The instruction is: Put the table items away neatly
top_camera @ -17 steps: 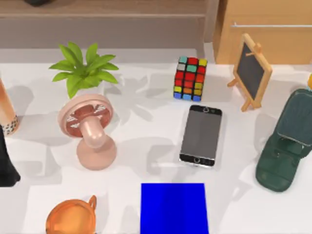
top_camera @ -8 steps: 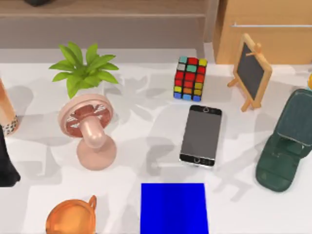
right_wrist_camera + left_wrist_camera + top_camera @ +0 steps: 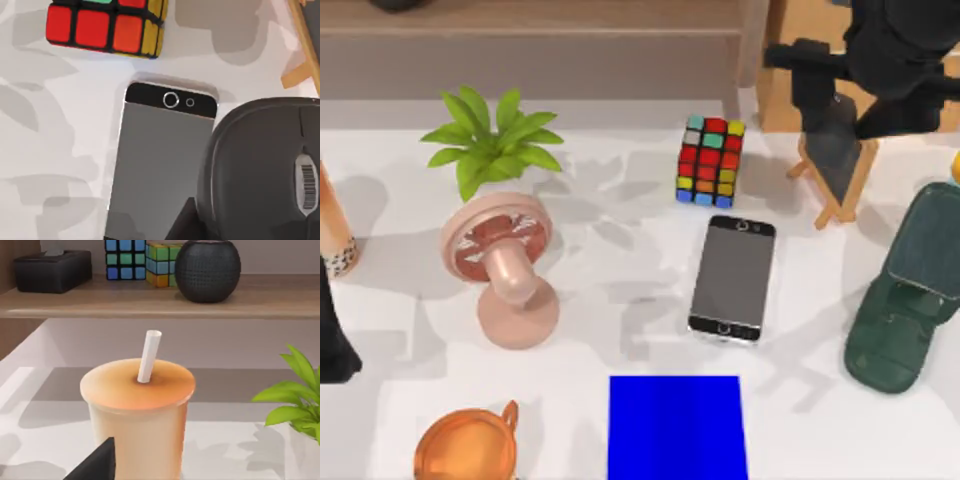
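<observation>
The smartphone [image 3: 732, 280] lies flat on the white table right of centre, grey screen up; the right wrist view shows its camera end [image 3: 165, 150]. The black mouse [image 3: 260, 165] hangs close under the right wrist camera, above the phone's edge, with my right gripper shut on it and one dark finger [image 3: 186, 220] beside it. From above, my right gripper [image 3: 815, 80] hovers high at the back right, over the small easel. My left arm [image 3: 335, 340] stays at the left edge, one fingertip [image 3: 95, 465] showing before a drink cup [image 3: 137, 405].
A puzzle cube [image 3: 710, 160] stands just behind the phone. A pink fan [image 3: 505, 270] and a plant [image 3: 490, 140] are at the left, a blackboard easel [image 3: 835, 165] and a dark green object [image 3: 905, 300] at the right. A blue mat [image 3: 675, 428] and an orange pot [image 3: 470, 445] sit at the front.
My right arm has come into the top view at the back right, covering the easel's top. The phone, cube and fan have not moved.
</observation>
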